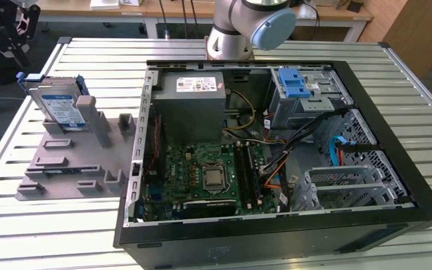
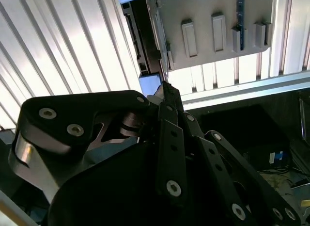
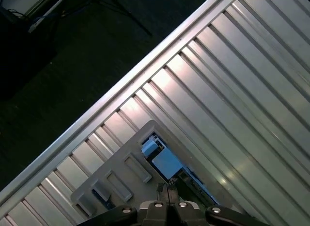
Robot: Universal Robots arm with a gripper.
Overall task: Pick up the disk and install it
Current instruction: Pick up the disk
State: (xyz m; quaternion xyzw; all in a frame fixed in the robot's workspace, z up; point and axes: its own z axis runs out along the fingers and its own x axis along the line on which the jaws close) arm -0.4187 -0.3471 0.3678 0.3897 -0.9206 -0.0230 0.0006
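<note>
The end effector (image 3: 167, 192) hung empty, fingers pressed together, just above the disk (image 1: 57, 106), which stood upright in a grey holder (image 1: 66, 169) on the desk (image 1: 88, 62) beside the open computer case (image 1: 276, 236).

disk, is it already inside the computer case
No, the disk stands on edge in the grey holder, outside the computer case, to the exterior view's left of it.

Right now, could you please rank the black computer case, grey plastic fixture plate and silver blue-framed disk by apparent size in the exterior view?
Largest: the black computer case.
Then the grey plastic fixture plate.
Smallest: the silver blue-framed disk.
</note>
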